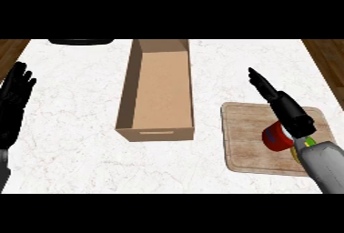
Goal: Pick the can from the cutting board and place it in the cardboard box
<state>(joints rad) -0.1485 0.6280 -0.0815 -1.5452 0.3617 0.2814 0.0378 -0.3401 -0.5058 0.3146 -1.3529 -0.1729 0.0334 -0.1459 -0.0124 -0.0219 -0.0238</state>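
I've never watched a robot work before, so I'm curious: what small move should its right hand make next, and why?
Probably the right robot hand should draw back and lower until it is beside the red can. Its fingers are straight and point beyond the can, which is still on the cutting board, partly hidden under the wrist. The cardboard box holds nothing visible yet.

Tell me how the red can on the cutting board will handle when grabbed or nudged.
The can looks rigid, so it should probably keep its shape in a grasp. Its sides are round, so if knocked over it may roll across the flat cutting board. Whether it stands or lies is unclear, as the right hand and forearm partly cover it. Its weight cannot be judged.
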